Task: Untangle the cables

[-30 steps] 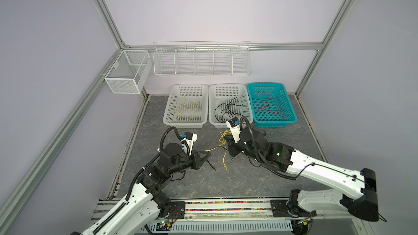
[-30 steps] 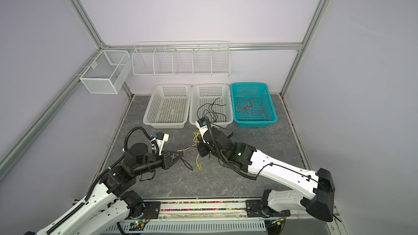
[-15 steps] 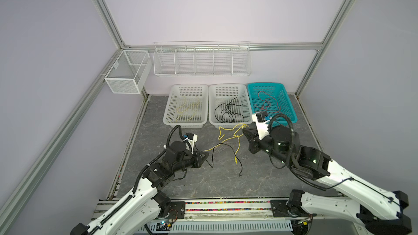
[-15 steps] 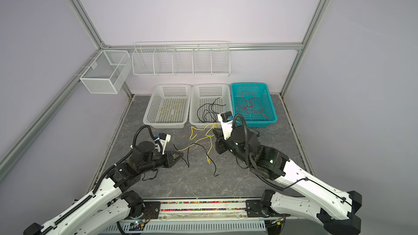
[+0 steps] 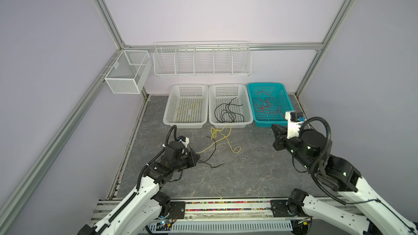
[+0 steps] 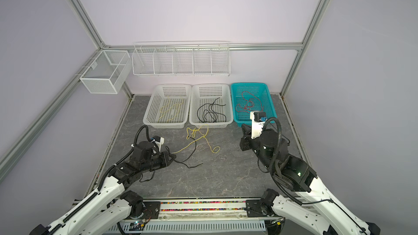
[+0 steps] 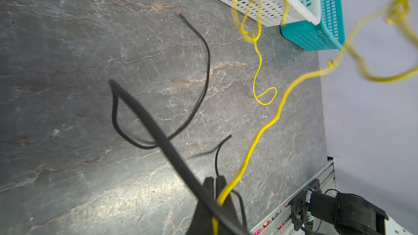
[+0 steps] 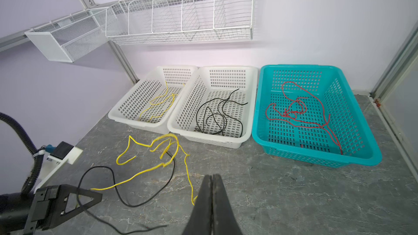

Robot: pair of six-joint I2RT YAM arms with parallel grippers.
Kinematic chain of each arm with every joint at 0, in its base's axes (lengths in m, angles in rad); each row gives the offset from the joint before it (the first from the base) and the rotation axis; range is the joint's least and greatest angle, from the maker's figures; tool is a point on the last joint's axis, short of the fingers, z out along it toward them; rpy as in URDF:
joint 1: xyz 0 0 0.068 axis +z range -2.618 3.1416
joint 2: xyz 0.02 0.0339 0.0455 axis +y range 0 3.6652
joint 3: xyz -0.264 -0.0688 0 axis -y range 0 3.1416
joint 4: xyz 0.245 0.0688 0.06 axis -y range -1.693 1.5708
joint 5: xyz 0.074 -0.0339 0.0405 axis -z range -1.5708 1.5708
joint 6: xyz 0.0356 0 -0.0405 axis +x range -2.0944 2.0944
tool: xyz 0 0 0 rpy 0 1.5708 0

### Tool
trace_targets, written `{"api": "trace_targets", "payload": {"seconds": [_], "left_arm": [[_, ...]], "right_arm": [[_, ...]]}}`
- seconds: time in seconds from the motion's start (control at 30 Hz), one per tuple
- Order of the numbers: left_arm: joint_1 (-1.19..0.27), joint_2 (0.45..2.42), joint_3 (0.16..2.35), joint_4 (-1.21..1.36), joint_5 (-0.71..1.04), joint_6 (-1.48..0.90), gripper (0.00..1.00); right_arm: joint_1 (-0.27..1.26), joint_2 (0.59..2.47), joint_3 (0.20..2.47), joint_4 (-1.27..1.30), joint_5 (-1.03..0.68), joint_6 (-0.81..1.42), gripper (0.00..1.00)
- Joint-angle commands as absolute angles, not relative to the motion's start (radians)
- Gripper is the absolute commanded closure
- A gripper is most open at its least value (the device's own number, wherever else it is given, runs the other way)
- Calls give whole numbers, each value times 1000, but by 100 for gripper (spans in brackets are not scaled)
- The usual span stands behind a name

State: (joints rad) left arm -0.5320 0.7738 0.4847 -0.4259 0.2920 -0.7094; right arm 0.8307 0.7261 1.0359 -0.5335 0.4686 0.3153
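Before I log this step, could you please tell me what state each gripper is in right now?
Left gripper: closed, holding the yellow cable; a black cable also runs into its jaws.
Right gripper: closed, holding nothing.

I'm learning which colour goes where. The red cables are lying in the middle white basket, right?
Not quite. The red cables are lying in the teal basket, at the right end of the row. The middle white basket holds black cables instead. The right wrist view shows this most clearly, and both top views agree.
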Motion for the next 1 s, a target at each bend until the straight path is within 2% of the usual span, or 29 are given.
{"api": "trace_targets", "payload": {"seconds": [0.0,0.03,0.17,0.3,0.43,0.63,0.8,0.97], "left_arm": [[-528,764,493,-413,324,-716,100],[-529,760,499,-412,342,-716,100],[-528,710,517,-400,410,-721,100],[-528,670,543,-394,452,-720,100],[-529,648,551,-374,487,-719,100],[-528,647,535,-340,527,-728,100],[-528,640,535,-308,544,-746,100],[-528,644,529,-290,564,-747,100]], "right_arm": [[826,749,985,-493,322,327,94],[825,768,973,-473,269,327,93],[828,858,932,-384,86,345,77],[841,935,897,-278,38,380,62],[844,1011,858,-167,1,427,42],[850,1100,791,83,-103,517,23],[859,1197,790,166,-111,569,23],[879,1213,773,289,-73,573,27]]}}
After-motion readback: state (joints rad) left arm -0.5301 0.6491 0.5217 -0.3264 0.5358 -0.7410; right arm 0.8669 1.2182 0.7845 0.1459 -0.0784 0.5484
